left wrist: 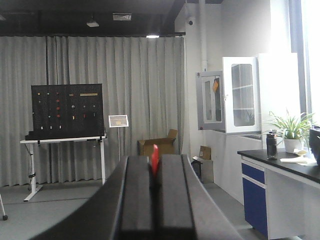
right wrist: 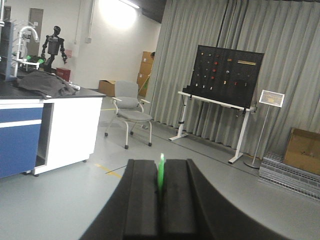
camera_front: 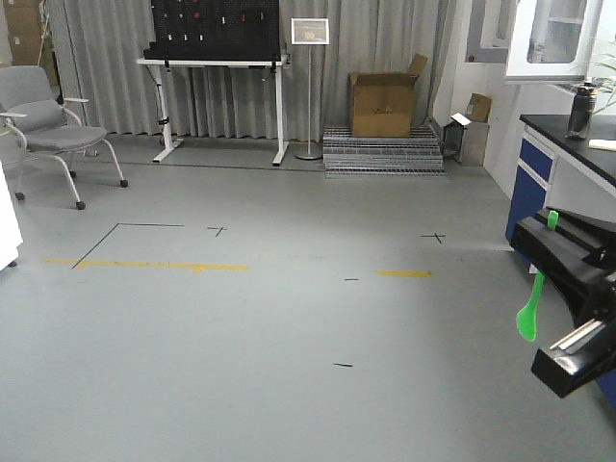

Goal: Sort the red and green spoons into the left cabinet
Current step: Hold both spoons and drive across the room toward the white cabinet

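Note:
My left gripper [left wrist: 154, 175] is shut on the red spoon [left wrist: 155, 158], whose tip sticks up between the black pads. Beyond it, to the right, the left cabinet [left wrist: 241, 95] hangs white on the wall, with one glass door [left wrist: 212, 100] swung open. My right gripper [right wrist: 160, 192] is shut on the green spoon [right wrist: 160, 171]. In the front view the right gripper [camera_front: 541, 252] is at the right edge, with the green spoon [camera_front: 527, 314] hanging bowl-down from it. The cabinet [camera_front: 553, 38] shows at the top right. The left gripper is outside the front view.
A black counter [left wrist: 280, 167] on blue cupboards [camera_front: 531, 183] carries a bottle [left wrist: 271, 145] and a potted plant [left wrist: 292, 131]. A cardboard box [camera_front: 382, 104], a sign stand [camera_front: 309, 87], a pegboard table [camera_front: 217, 67] and a grey chair [camera_front: 43, 125] line the curtain.

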Controlling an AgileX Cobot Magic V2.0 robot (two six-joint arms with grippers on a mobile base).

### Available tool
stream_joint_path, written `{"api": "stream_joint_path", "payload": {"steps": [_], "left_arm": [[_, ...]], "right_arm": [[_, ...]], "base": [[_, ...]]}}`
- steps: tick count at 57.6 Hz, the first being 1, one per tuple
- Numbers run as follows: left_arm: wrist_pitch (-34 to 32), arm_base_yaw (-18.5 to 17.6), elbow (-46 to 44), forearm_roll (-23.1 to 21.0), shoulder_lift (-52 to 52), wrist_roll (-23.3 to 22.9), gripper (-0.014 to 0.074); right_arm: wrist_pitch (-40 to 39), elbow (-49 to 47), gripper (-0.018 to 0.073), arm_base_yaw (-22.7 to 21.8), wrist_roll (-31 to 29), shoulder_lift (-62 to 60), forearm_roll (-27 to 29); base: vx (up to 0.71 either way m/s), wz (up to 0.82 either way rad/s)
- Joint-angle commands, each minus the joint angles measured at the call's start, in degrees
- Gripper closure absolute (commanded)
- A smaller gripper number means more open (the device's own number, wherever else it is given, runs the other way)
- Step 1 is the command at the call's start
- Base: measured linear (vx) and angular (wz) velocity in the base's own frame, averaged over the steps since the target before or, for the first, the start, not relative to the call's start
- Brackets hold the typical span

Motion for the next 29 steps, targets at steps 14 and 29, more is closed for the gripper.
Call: {"api": "stream_joint_path", "payload": {"steps": [14, 29], "left_arm": [[-4.2, -0.4, -1.7, -0.1, -0.5, -0.3, 0.0485], [-4.2, -0.4, -1.7, -0.1, -0.5, -0.3, 0.0485]], "right_arm": [[-2.5, -1.7, 0.0568, 0.0, 0.3, -0.7, 1.2], [-2.5, -1.7, 0.0568, 0.0, 0.3, -0.7, 1.2]], "base": [[0.55, -0.03], [0.59, -0.04]]}}
